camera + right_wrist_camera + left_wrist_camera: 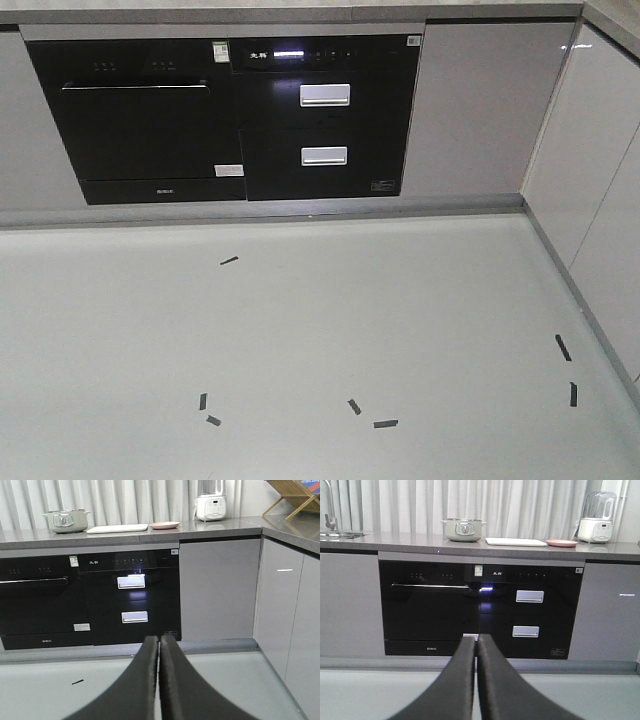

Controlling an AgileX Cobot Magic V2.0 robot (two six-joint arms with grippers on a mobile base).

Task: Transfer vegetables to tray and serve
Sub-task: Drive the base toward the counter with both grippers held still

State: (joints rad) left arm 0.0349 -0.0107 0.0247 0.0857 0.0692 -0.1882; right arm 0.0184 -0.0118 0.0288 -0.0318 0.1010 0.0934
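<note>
Cream tray (516, 541) lies on the countertop (395, 541), long axis along its front edge, well ahead of & above me, btwn my arms. My left gripper (476, 638) & right gripper (160, 638): both pinched closed, empty. Veg: none visible.

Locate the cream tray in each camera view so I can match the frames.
Exterior front-facing: not in it; the picture stops at the countertop edge.
Left wrist: tray on the countertop, upper centre-right, between the pot and the pink plate.
Right wrist: tray on the countertop, upper left of centre, between the same two.
Shared landmark: the upper silver drawer handle on the black appliance.
</note>
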